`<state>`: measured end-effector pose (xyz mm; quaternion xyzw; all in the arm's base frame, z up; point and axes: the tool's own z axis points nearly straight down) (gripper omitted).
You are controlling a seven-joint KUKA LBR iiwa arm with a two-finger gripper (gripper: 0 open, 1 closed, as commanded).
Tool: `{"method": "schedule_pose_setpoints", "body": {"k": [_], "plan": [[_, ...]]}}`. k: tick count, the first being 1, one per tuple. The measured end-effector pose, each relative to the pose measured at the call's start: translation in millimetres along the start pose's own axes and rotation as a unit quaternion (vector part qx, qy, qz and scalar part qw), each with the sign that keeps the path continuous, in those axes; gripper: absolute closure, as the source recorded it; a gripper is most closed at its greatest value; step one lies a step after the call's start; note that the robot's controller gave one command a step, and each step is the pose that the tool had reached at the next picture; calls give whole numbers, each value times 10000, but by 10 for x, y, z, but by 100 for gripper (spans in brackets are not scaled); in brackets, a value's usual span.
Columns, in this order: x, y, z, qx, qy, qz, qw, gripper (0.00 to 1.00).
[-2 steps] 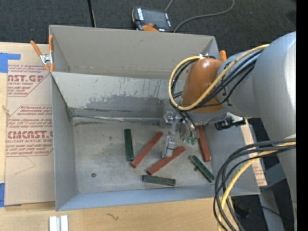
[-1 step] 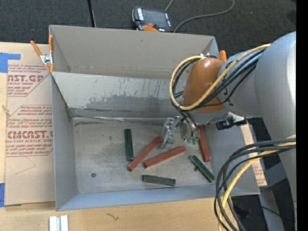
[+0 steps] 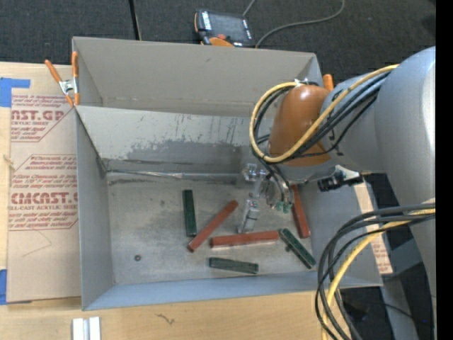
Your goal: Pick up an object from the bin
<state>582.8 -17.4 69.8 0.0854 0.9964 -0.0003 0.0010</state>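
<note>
The gripper hangs low in the bin, right of the middle of the floor, pointing down. Can't tell if it's apart or together, and nothing shows held in it.

Its tip is just behind the flat red stick and right beside the high end of the slanted red stick. Can't tell if it touches either one.

The flat red stick lies on the floor w/ its long side going left to right, almost in line w/ the front wall. The slanted red stick goes from front-left up to back-right; its low end is near the flat one's left end.

Other sticks nearby:
- a left green stick, pointing front to back
- a front green stick, lying along the front wall
- a right green stick, slanted, near the front right corner
- a right red stick by the right wall, partly under the arm
</note>
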Motion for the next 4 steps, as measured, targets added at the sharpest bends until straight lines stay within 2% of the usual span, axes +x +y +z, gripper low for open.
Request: {"method": "schedule_pose_setpoints", "body": {"k": [1,2,3,4], "plan": [[545,1032,2,-21,18,-611,9981,0],[536,697,-103,-3,12,-77,10000,0],[537,703,-102,-1,12,-86,10000,100],[267,778,-1675,-21,-40,-110,9999,100]]}}
